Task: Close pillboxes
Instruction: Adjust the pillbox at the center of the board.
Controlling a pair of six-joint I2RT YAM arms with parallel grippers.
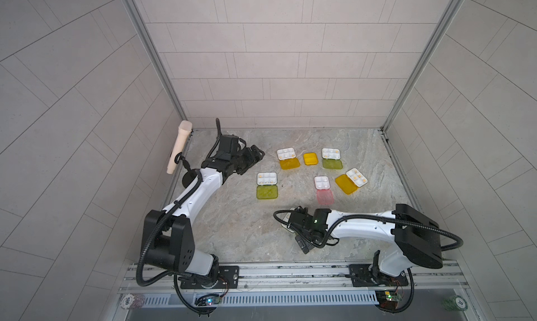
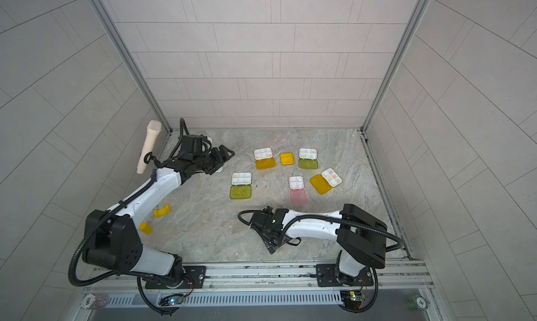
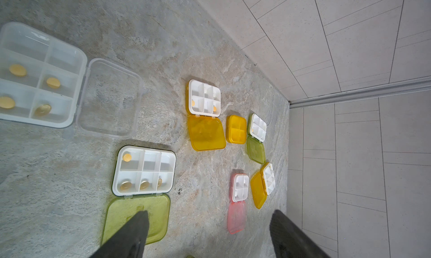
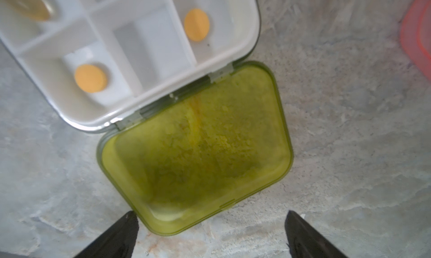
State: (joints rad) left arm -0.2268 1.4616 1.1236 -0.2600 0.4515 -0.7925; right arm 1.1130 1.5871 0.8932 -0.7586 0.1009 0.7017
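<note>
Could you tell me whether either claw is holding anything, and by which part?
Nothing is held. The left claw and the right claw both stand open and empty; a yellow-green pillbox lid lies flat before the right claw.

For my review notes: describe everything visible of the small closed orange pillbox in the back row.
The closed orange pillbox is small, nearly square with rounded corners, of translucent orange plastic. Its lid is shut; compartment dividers show through it in the left wrist view. It lies flat on the marbled tabletop, between an open orange-lidded pillbox and an open yellow-green-lidded pillbox, touching neither.
</note>
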